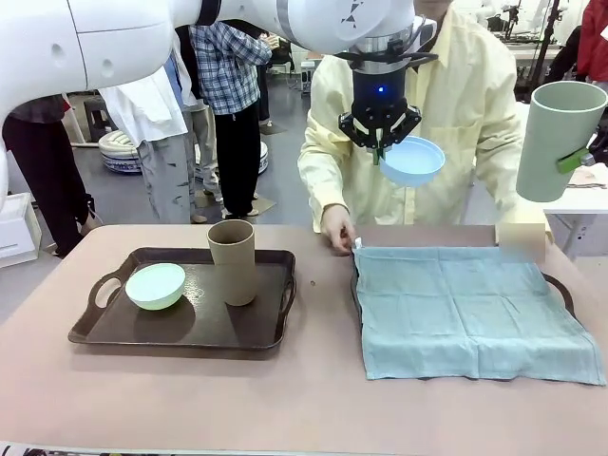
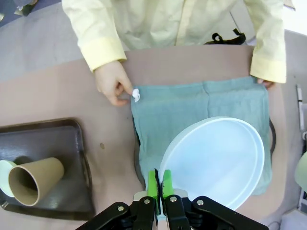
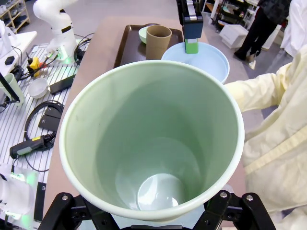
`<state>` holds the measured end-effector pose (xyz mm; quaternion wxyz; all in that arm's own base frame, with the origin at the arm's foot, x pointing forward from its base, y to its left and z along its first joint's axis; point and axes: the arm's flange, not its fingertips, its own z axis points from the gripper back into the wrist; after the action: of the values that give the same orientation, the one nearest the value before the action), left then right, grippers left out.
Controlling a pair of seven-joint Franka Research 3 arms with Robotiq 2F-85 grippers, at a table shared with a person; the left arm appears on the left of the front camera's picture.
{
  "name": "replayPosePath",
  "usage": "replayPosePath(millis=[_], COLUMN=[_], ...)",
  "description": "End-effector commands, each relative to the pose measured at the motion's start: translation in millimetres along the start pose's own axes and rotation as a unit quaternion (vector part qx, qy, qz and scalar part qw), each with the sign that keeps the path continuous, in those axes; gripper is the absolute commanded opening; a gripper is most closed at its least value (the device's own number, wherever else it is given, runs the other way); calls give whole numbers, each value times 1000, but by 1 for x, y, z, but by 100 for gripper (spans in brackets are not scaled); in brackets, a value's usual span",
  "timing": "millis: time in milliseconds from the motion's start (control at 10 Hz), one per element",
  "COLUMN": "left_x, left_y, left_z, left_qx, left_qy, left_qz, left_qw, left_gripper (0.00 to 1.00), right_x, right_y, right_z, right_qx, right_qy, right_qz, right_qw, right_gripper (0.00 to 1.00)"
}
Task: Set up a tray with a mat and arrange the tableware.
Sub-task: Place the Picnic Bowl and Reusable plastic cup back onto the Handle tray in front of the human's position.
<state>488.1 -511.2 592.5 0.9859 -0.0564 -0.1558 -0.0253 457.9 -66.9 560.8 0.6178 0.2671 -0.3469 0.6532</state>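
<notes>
Across the brown table (image 1: 313, 399) a teal mat (image 1: 465, 304) lies spread over the right-hand tray (image 1: 562, 287), and a person's hand (image 1: 336, 228) pinches its upper-left corner. Our left gripper (image 1: 381, 152) hangs at upper centre of the frame, pinched tight on the rim of the light blue bowl (image 1: 413, 160). The mat is straight below and runs off to the right, so we judge this arm the nearer one to set down. At the right edge our right gripper (image 1: 579, 160), jaws wide around the pale green tumbler (image 1: 556, 142), holds it mouth-up, slightly tilted, high above the mat's right end.
</notes>
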Motion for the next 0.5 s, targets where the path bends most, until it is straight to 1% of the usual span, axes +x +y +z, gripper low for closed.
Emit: replayPosePath(millis=[0,400], left_x=[4,4], left_y=[-2,-2], left_z=[3,3], left_qx=[-4,-4], left_qy=[-3,-3], left_qz=[-1,-1], left_qw=[1000,1000], left_gripper=[0,0], right_x=[2,2], right_y=[1,1], right_z=[-1,-1], right_qx=[-1,-1], right_qy=[2,2], right_qz=[2,2], right_qw=[1000,1000], right_gripper=[30,30])
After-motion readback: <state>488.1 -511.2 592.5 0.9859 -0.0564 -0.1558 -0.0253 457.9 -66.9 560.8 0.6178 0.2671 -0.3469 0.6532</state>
